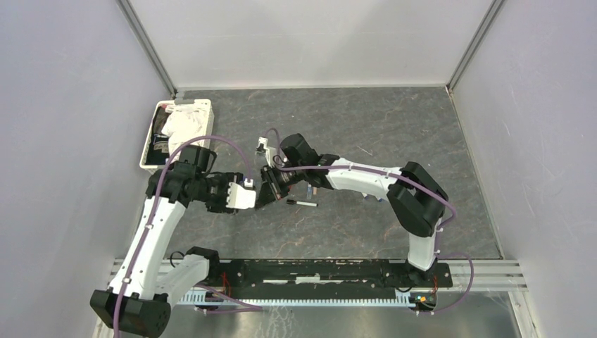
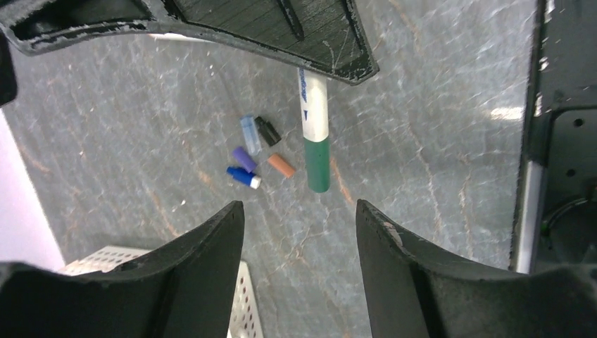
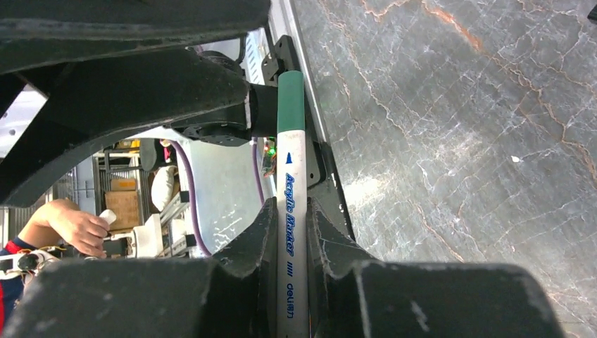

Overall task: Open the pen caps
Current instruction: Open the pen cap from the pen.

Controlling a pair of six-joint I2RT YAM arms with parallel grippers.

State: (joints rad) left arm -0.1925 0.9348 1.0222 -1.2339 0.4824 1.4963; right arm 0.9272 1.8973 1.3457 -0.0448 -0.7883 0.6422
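Marker (image 3: 287, 169) clamped by barrel in right end effector (image 3: 290, 211); green cap (image 3: 290, 102) probably light, slick, stiff, snug, so grip its mid-length. Left end effector (image 2: 299, 211) apart, just short of it. Loose caps (image 2: 253, 155) on worktop (image 2: 436, 141).

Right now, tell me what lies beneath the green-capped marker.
Grey marble table shows either side of the green-capped marker. Five loose pen caps lie beside it, not beneath. The strip directly behind the barrel is covered, and the right fingers hide its other end.
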